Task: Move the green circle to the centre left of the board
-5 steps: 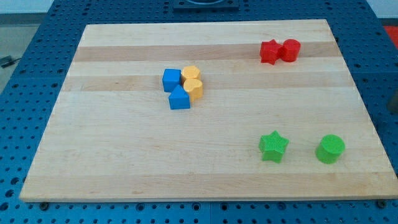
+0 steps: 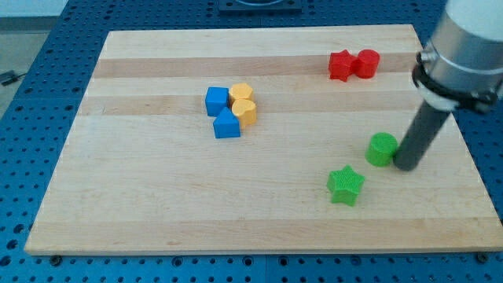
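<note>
The green circle [image 2: 383,148] lies on the wooden board [image 2: 157,196] at the view's right, a little below mid-height. My tip [image 2: 406,166] is the lower end of a dark rod coming down from the view's upper right. It stands right beside the circle, on its right side, touching or nearly touching it. The green star [image 2: 345,185] lies below and to the left of the circle, apart from it.
A red star [image 2: 341,65] and a red circle [image 2: 367,63] sit together at the view's top right. Two blue blocks [image 2: 217,101] [image 2: 226,125] and two yellow blocks [image 2: 240,94] [image 2: 246,113] are clustered left of centre. Blue pegboard [image 2: 31,118] surrounds the board.
The rod has come into view from the right. The green circle has moved up and to the left from the lower right corner. The other blocks have not moved.
</note>
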Robot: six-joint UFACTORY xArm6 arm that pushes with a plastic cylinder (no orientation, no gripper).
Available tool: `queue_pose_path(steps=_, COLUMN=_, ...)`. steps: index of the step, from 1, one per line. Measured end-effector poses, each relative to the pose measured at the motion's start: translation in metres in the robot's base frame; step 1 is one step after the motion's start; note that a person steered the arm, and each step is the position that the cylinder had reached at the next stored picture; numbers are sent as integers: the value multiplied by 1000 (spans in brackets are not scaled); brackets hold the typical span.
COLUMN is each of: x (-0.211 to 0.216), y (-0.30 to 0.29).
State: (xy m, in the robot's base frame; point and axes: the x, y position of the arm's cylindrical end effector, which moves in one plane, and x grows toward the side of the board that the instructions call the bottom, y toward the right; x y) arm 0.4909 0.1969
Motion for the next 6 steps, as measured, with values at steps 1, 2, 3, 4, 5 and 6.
queue_pose_path(steps=1, x=-34, y=-8)
queue_pose_path(steps=2, x=-6, y=-4)
queue_pose_path(steps=3, x=21, y=-19)
queue_pose_path(steps=4, x=14, y=-56)
queue_pose_path(steps=5, x=-23, y=-59)
queue_pose_path(steps=6, x=-61, y=-55)
